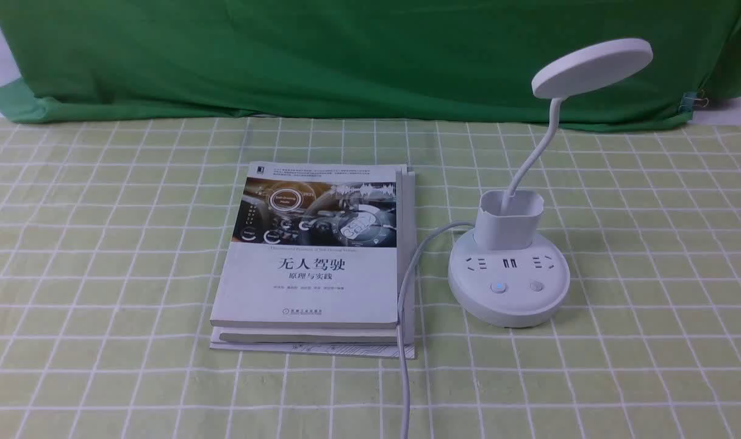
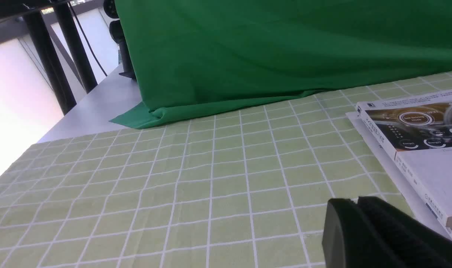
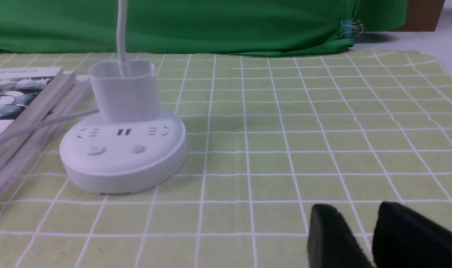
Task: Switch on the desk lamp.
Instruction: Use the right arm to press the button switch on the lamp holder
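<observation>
The white desk lamp stands right of centre on the checked cloth. Its flat disc head sits on a thin bent neck that rises from a cup holder. The round base has sockets and two buttons; the left button glows blue and the right button does not. Its white cord runs towards the front edge. In the right wrist view the lamp lies ahead of my right gripper, which is slightly open, empty and well short of it. My left gripper is shut and empty beside the book. Neither gripper shows in the front view.
Stacked books lie left of the lamp, with the cord along their right edge; they also show in the left wrist view. A green cloth backdrop closes off the far side, with a binder clip at its right end.
</observation>
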